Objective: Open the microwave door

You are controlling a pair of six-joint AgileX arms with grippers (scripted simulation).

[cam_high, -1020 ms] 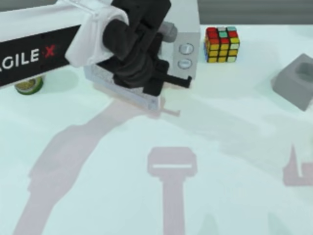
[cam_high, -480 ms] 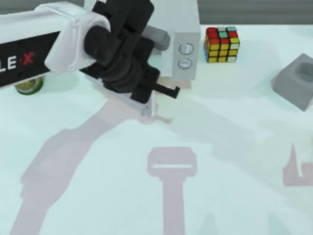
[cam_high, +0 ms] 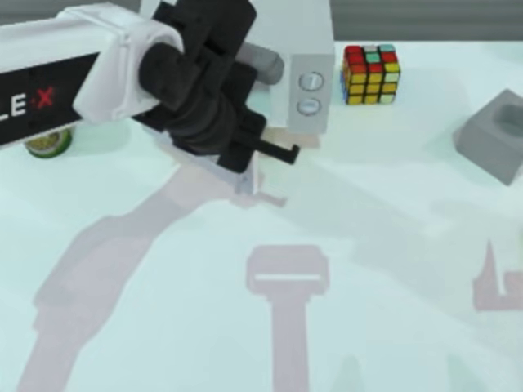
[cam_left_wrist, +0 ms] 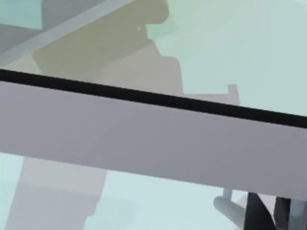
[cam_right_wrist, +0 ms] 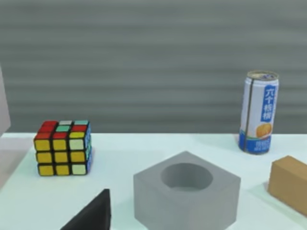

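The light grey microwave (cam_high: 304, 37) stands at the back of the table, its knob panel (cam_high: 309, 93) facing the front. The microwave door (cam_high: 219, 167) is swung out to the left, away from the knob panel. In the left wrist view its edge (cam_left_wrist: 153, 139) crosses the picture as a broad grey band. My left gripper (cam_high: 282, 152) is at the door's free end, shut on the grey bar handle (cam_left_wrist: 231, 211), with its dark fingers (cam_left_wrist: 259, 215) beside the bar. Of my right gripper only one black fingertip (cam_right_wrist: 96, 215) shows, low above the table.
A Rubik's cube (cam_high: 370, 73) sits right of the microwave. A dark grey block with a round hollow (cam_high: 494, 135) lies at the right edge. A small can (cam_high: 47, 140) stands at the far left. The right wrist view also shows a drink can (cam_right_wrist: 259, 112) and a brown box (cam_right_wrist: 290, 184).
A second ago the door stood less open. My left arm drew back to the left and swung it further out, then stayed nearly still over the last half second.
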